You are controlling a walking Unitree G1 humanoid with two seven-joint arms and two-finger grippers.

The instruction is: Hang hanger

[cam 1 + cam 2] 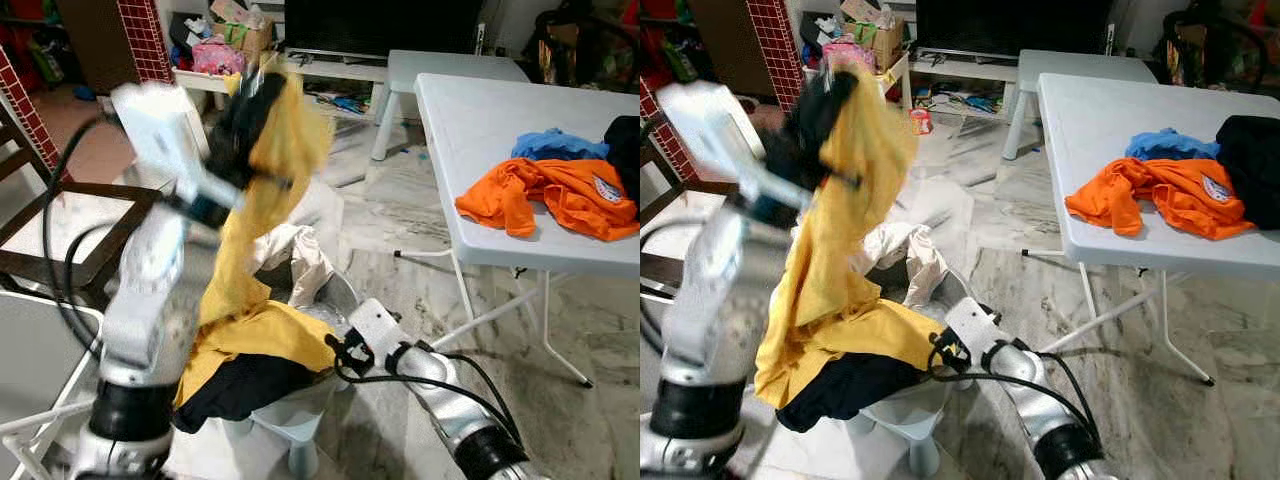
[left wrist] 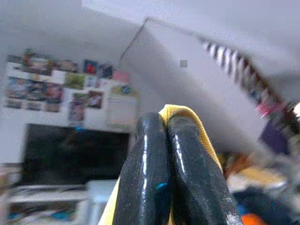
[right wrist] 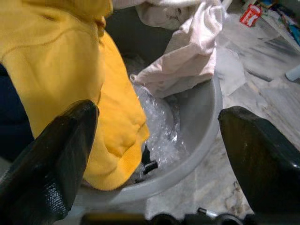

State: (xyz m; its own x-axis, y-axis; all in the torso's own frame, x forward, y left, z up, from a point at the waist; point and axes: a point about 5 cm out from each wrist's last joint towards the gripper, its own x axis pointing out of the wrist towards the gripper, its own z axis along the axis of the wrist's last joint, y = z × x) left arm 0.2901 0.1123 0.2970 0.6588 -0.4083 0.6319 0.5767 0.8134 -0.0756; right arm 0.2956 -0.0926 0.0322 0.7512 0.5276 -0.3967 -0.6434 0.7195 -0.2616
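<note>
Left claw (image 1: 255, 105): raised high at the robot's left, blurred in both eye views. Its two black fingers (image 2: 154, 173) are seen pressed together in the left wrist view, with a fold of yellow fabric pinched between their tips.

Yellow cloth garment (image 1: 250, 250): held up by the left claw, hanging down in a long drape; its lower part is spread over a dark navy garment (image 1: 240, 385) at the rim of the basin. The full drape is given by the eye views; the left wrist view gives only the pinched edge (image 2: 180, 112).

Right claw (image 3: 154, 154): low, just beside the basin, fingers spread wide apart and empty in the right wrist view. In the eye views its silver wrist (image 1: 375, 330) is seen next to the yellow cloth, the fingers themselves hidden.

Grey round plastic basin (image 3: 206, 122): set on a light grey plastic stool. The inside is shown by the right wrist view: clear crinkled plastic film (image 3: 157, 131) and a pale pink-white cloth (image 3: 187, 61) draped over the far rim.

Hanger: none can be made out; a small dark piece (image 3: 149, 165) lies in the basin, unidentifiable.

White folding tabletop (image 1: 500, 130): at the robot's right, well apart from the basin, carrying a crumpled orange shirt (image 1: 550, 195), a blue cloth (image 1: 560, 145) and a black garment (image 1: 1250, 150).

Dark wooden chair (image 1: 60, 230): at the left edge.

Black television screen (image 2: 70, 150): recorded in the left wrist view, below a wall of posters.
</note>
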